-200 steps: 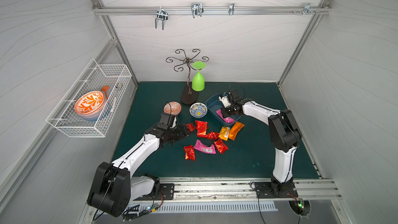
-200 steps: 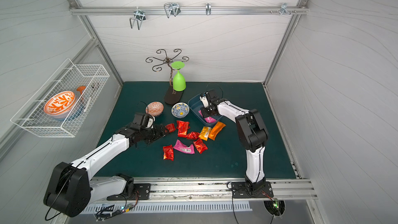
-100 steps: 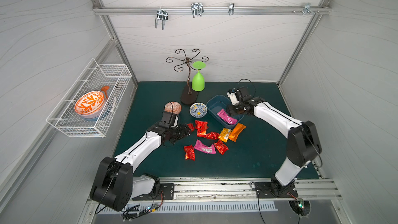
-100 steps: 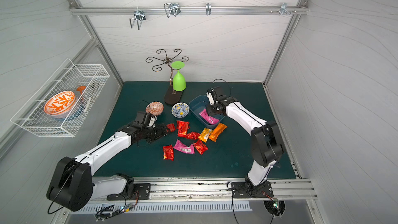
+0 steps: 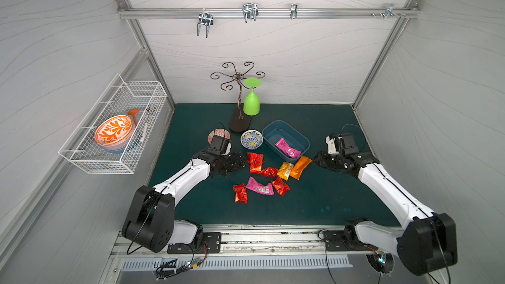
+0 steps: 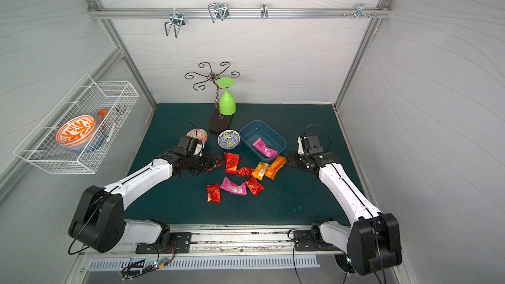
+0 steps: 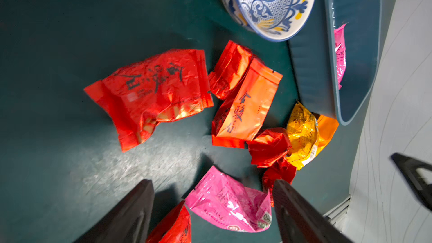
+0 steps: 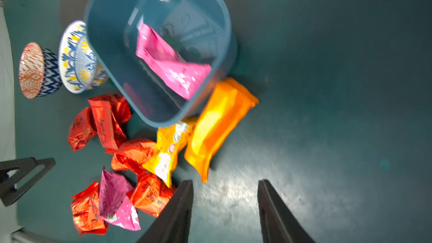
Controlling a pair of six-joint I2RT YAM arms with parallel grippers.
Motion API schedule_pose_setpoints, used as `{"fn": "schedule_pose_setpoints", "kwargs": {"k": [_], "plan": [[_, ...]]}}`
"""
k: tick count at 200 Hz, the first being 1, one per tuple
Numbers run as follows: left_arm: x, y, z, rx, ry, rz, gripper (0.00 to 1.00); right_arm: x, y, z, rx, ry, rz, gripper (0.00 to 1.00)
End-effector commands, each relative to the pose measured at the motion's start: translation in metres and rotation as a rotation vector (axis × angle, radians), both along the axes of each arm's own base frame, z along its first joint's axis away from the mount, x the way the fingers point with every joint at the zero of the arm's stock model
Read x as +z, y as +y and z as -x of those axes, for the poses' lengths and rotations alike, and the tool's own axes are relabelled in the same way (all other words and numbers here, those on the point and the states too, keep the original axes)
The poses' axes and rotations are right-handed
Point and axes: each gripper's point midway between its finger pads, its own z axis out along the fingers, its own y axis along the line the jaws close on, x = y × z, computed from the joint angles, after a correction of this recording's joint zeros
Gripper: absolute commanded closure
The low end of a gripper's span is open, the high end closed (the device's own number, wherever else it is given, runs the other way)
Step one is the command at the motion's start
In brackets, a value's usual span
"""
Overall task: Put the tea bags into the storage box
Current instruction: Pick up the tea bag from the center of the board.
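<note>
Pink tea bag (image 7: 340, 54) in storage box (image 7: 311, 66), half hidden by wall

The left arm (image 5: 188, 176) reaches forward and inward from its base at the near rail, its white forearm stretched low and nearly level; the left gripper (image 7: 212, 183) points toward the middle of the workspace, jaws spread wide with nothing clamped between them; the right arm (image 5: 388, 187) leans forward and inward from its own base, forearm sloping down to a bent wrist; the right gripper (image 8: 225, 182) faces the left one, jaws parted less widely, empty; the two grippers stand well apart.
</note>
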Motion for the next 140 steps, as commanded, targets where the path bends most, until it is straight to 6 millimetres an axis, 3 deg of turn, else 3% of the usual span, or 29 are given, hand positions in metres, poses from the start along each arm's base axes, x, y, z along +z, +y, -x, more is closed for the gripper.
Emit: {"fn": "schedule_pose_setpoints", "kwargs": {"k": [1, 52, 115, 140], "plan": [[0.014, -0.010, -0.012, -0.029, -0.039, 0.015, 0.16, -0.009, 0.015, 0.008, -0.053, 0.061, -0.187, 0.51], [0.017, -0.008, -0.008, -0.013, -0.050, 0.009, 0.16, -0.040, 0.037, -0.001, -0.120, 0.123, -0.386, 0.56], [0.010, 0.003, 0.005, 0.003, -0.050, -0.022, 0.16, -0.061, 0.047, -0.026, -0.142, 0.162, -0.391, 0.57], [0.011, 0.005, 0.006, 0.004, -0.057, -0.032, 0.16, -0.070, 0.049, -0.033, -0.148, 0.175, -0.387, 0.65]]}}
